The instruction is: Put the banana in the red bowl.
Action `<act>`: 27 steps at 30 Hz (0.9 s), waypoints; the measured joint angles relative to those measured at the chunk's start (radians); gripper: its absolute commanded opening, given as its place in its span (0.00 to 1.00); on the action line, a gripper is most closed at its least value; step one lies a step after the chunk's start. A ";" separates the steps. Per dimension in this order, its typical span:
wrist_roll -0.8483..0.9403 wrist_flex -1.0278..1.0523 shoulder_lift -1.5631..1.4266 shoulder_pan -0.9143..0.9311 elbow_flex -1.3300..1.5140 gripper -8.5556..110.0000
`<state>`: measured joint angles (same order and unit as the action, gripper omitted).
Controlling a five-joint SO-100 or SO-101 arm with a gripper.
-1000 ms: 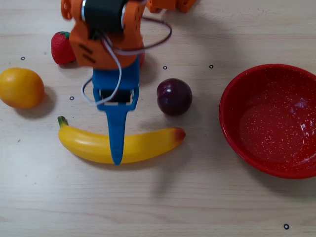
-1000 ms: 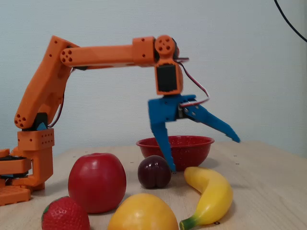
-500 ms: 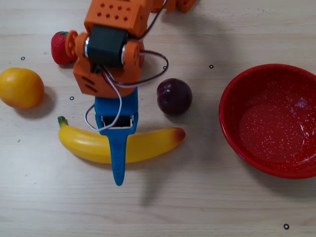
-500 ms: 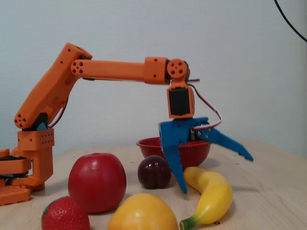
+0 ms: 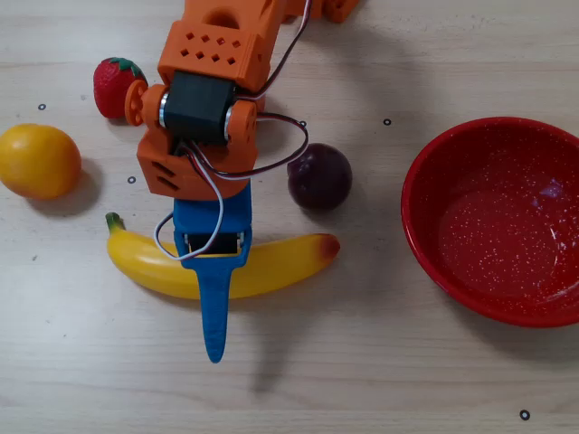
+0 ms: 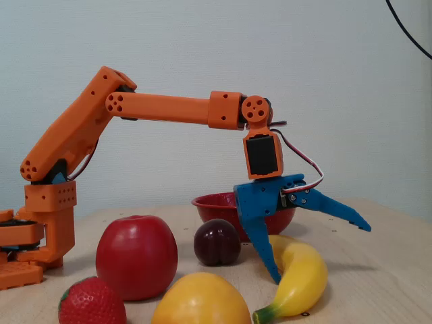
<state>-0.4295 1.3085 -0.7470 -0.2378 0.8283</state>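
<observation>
The banana (image 5: pixel 271 264) lies flat on the worktop (image 5: pixel 362 380), green stem toward the left of the overhead view, reddish end toward the red bowl (image 5: pixel 425 244), which sits well apart to the right and holds nothing. The claw (image 6: pixel 317 251) stands wide open over the banana's middle, one finger pointing down on the plum (image 5: pixel 318 176) side, the other splayed outward and above. Whether the lower finger touches the peel cannot be settled from either view.

Handling assessment: the fruit looks like glossy moulded plastic, so likely light, rigid and slippery, with no crushing concern. Its rounded, curved body may roll or squirt out under a pinch. Best hold is across the thick mid-section, near the balance point, jaws square to the long axis. An end grip would likely let it swing and slip.
</observation>
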 measured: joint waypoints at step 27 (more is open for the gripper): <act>0.041 0.008 0.000 -0.002 0.000 0.37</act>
<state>-0.3881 1.3162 -0.7470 -0.2393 0.8283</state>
